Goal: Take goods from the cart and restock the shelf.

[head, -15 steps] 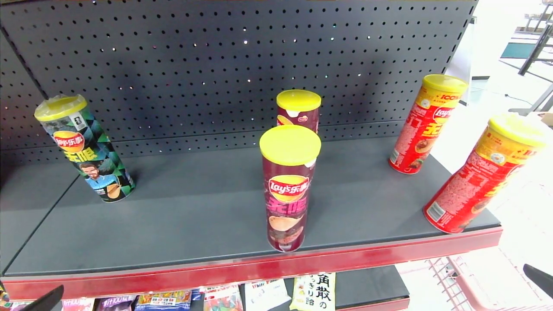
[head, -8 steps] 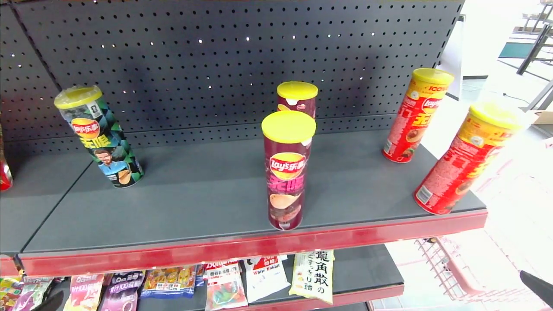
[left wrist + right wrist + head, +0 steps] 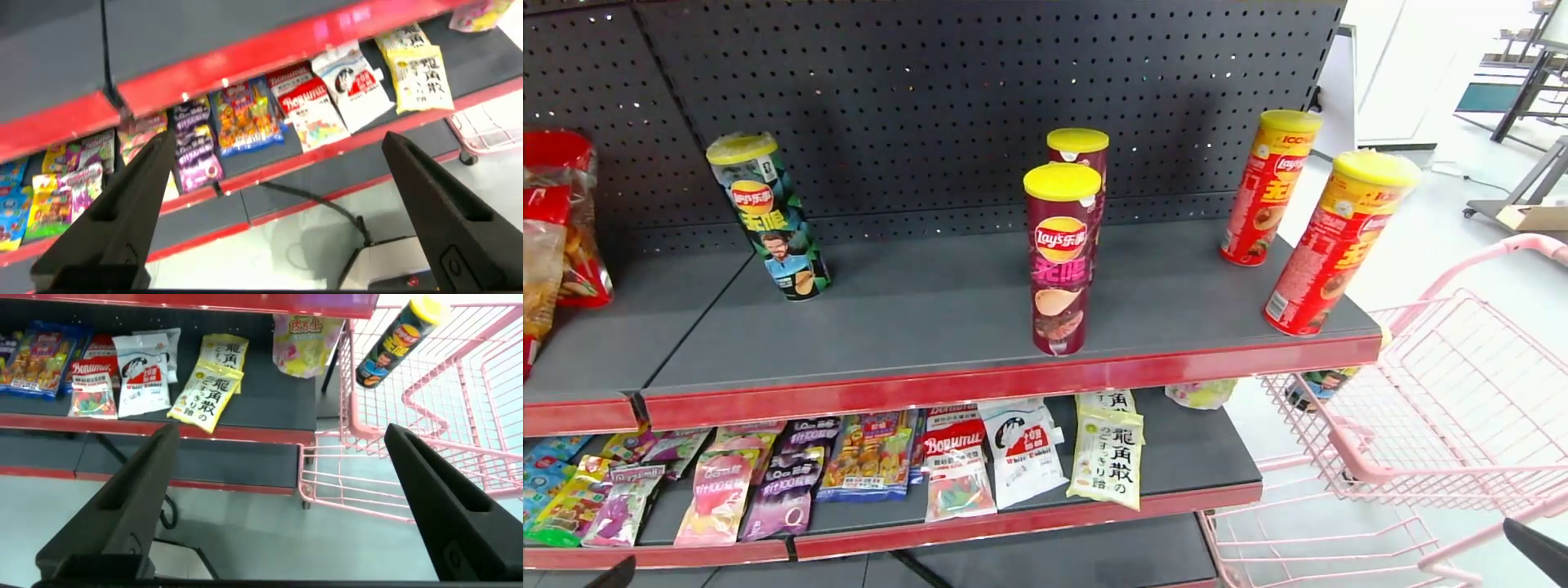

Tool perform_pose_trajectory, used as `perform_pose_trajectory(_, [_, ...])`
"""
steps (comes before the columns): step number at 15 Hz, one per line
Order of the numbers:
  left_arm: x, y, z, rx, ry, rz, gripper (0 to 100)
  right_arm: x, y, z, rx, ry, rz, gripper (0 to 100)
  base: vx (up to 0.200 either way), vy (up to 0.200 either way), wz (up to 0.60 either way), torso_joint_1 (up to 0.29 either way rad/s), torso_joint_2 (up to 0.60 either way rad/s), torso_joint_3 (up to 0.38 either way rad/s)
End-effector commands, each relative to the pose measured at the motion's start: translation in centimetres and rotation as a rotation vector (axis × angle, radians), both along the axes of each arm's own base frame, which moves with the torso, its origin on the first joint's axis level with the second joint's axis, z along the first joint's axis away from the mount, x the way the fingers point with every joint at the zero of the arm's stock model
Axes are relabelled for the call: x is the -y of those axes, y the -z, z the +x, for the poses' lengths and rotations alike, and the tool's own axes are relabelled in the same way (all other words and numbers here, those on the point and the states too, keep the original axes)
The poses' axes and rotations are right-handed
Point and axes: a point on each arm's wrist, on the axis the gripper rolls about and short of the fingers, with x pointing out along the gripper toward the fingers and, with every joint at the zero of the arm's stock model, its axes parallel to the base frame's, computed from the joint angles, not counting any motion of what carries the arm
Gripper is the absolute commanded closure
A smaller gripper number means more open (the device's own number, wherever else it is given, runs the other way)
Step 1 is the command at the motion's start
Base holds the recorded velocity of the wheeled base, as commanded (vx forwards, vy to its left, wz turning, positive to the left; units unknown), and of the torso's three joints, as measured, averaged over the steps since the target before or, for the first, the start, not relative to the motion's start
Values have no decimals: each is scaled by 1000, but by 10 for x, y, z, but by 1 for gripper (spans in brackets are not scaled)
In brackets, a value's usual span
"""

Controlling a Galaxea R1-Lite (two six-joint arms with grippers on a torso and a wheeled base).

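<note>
Left gripper (image 3: 278, 143) hung wide open and empty, near the snack bags (image 3: 245, 114). Up on the shelf (image 3: 915, 327) stood a green can (image 3: 768, 216) left, purple cans (image 3: 1059, 261) centre, red cans (image 3: 1335, 245) right. A tilted can (image 3: 392, 343) sat in the cart (image 3: 1364, 474). Right gripper (image 3: 282, 433) gaped empty nearby.

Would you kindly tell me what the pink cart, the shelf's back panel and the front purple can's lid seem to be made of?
Pink cart: likely coated steel wire; thin welded grid, glossy pink.
Back panel: probably painted sheet metal; matte dark, evenly punched holes.
Front purple can's lid: apparently plastic; smooth, opaque yellow, slight sheen.
</note>
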Motion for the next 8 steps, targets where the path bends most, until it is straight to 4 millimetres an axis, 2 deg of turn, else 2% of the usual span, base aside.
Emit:
perform_pose_trajectory(1, [-3, 7, -8, 19, -6, 1, 0, 0, 1, 0, -2, 0, 0, 0, 0, 0, 0, 0, 0, 0])
perform_pose_trajectory(5, [-5, 13, -12, 25, -5, 6, 0, 0, 1, 0, -4, -6, -15, 0, 0, 0, 0, 0, 0, 0])
perform_pose_trajectory(8, [-5, 15, -12, 23, -5, 8, 0, 0, 1, 2, -8, -7, -19, 0, 0, -200, 0, -2, 4, 4])
